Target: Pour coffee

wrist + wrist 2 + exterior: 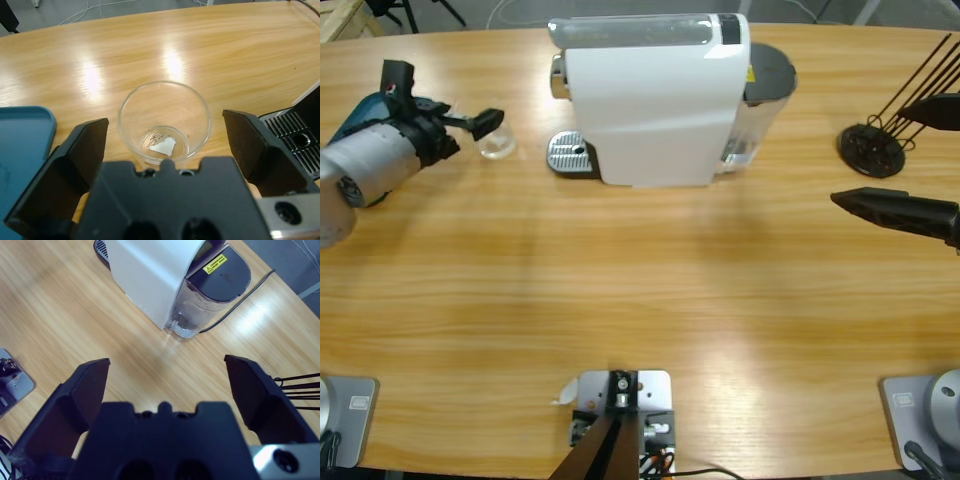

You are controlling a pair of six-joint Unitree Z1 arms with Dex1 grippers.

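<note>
- one long wooden table (640, 300) fills the high view, pale grain running left to right, with bright patches of glare on the boards in both wrist views; grey floor and loose cables show past its far edge.
- the white coffee machine (650, 100) lies across the far middle of the table, its long axis left to right. its spout end and metal drip tray (570, 155) point left, toward the glass; its dark-lidded clear water tank (760, 95) sits at the right end, with a yellow warning label on the lid in the right wrist view.
- the left arm (375, 165) comes in from the left edge, and its left gripper (490, 125) points right along the table. its jaws are spread wide on either side of the glass without touching it.
- the right gripper (850, 203) comes in from the right edge and points left, hanging above bare wood, jaws spread with nothing between them.
- a black wire stand (873, 150) sits near the right edge, behind the right gripper.
- a blue tray (22, 150) shows at the left of the left wrist view.
- the clear glass cup (496, 141) stands upright, mouth up, just left of the drip tray, apart from it.
</note>
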